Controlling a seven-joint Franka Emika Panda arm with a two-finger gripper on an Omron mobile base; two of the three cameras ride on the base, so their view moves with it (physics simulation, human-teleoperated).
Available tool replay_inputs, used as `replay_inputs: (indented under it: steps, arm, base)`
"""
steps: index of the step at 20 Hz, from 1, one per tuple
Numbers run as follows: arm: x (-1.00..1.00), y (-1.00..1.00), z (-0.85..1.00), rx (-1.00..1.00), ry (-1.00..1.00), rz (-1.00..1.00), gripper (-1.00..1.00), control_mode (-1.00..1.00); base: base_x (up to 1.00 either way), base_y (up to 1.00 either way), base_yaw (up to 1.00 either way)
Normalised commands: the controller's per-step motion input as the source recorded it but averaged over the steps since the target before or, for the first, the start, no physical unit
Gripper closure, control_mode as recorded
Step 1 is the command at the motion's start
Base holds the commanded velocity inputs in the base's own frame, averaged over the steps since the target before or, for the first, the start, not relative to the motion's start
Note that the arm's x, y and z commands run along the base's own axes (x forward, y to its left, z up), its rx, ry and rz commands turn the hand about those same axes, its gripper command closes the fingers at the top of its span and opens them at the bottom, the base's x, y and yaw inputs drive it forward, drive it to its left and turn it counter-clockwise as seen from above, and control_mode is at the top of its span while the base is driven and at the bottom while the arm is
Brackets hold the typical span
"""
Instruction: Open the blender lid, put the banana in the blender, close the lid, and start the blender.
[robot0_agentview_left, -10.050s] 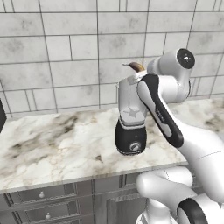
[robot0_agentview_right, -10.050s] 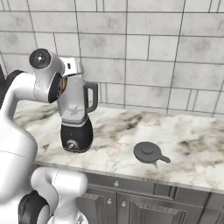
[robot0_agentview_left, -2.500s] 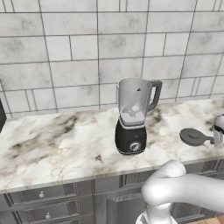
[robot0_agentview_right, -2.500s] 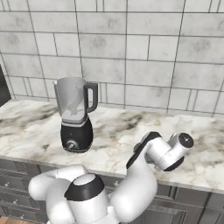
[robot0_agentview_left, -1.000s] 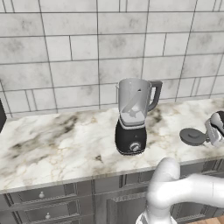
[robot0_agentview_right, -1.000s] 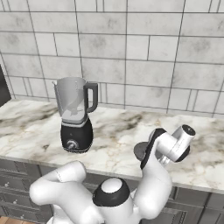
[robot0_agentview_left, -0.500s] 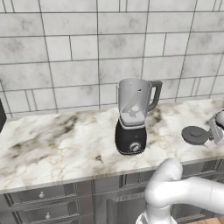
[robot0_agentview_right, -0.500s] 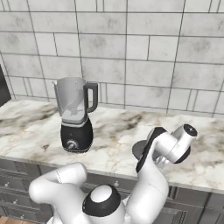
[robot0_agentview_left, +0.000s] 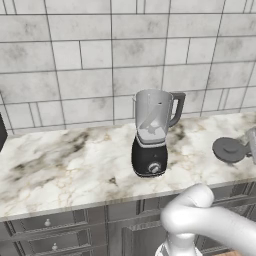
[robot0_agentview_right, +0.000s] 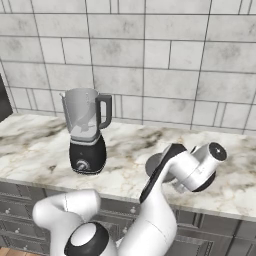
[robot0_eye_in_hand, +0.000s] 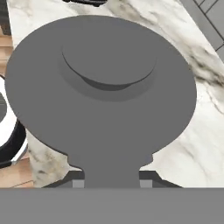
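Note:
The blender (robot0_agentview_left: 151, 136) (robot0_agentview_right: 87, 134) stands on the marble counter, a black base with a silver knob under a clear jar whose top is uncovered. The banana is hidden from me. In the hand view the dark grey blender lid (robot0_eye_in_hand: 103, 83) faces me knob up, and its edge tab runs down between my fingertips (robot0_eye_in_hand: 78, 183). My gripper (robot0_eye_in_hand: 112, 183) is shut on that tab. The blender lid (robot0_agentview_left: 227, 149) (robot0_agentview_right: 156, 164) is low over the counter, well to the right of the blender, and my arm partly covers it in the right base view.
The marble counter (robot0_agentview_left: 60, 165) runs in front of a grey tiled wall, with drawers (robot0_agentview_left: 47, 225) below its front edge. A dark appliance edge (robot0_agentview_right: 4, 100) stands at the far left. My white arm (robot0_agentview_right: 165, 200) rises in front of the counter.
The lid, held by its tab, has shifted slightly up and to the right in the left base view. The blender has not moved.

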Motion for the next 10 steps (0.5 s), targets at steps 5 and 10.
replay_inputs:
  steps: [5, 10]
  arm:
    - [-0.29, 0.44, 0.97, -0.03, -0.1, 0.0, 1.0, -1.0]
    - [-0.22, 0.44, 0.98, -0.03, -0.03, 0.0, 1.0, -1.0]
  base:
    - [0.0, 0.0, 0.0]
    - [0.0, 0.0, 0.0]
